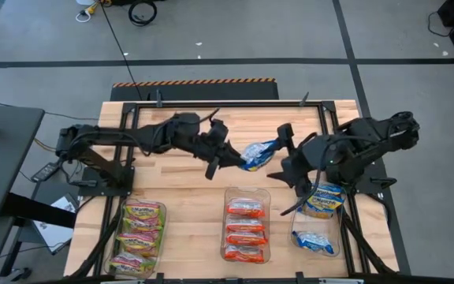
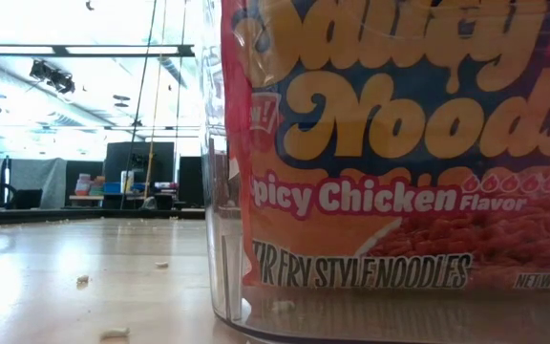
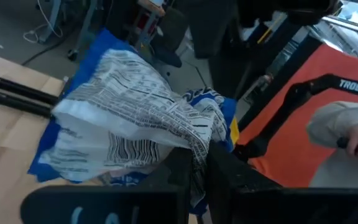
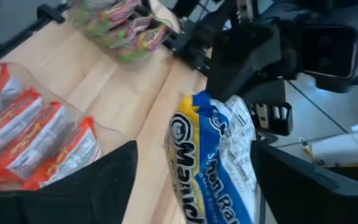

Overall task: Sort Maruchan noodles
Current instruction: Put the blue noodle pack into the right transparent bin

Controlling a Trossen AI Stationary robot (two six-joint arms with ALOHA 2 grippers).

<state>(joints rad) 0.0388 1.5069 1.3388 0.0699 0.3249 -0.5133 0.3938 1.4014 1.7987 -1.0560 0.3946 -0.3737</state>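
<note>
A blue-and-yellow Maruchan noodle packet (image 1: 258,154) hangs above the table's middle, with my left gripper (image 1: 233,162) shut on it. My right gripper (image 1: 284,162) is open just right of it. In the right wrist view the packet (image 4: 219,155) shows between the two spread fingers, and no touch shows. Green-yellow packets (image 1: 139,237) lie in the left clear bin. Orange-red packets (image 1: 245,230) lie in the middle bin. Blue packets (image 1: 321,201) lie in the right bin. My left gripper pinches one crumpled end of the packet (image 3: 197,149) between its two fingers. It comes at the packet level, from the table's left. The packet is lifted clear of the table. It sticks out ahead of the fingers with its white printed back toward the wrist camera.
Three clear bins (image 1: 268,193) stand in a row along the near edge. The low view is mostly filled by the middle bin's orange-red packet (image 2: 399,172). Bare wood lies at the far half (image 1: 172,170). A person's sleeve and hand (image 3: 347,130) show beyond the table.
</note>
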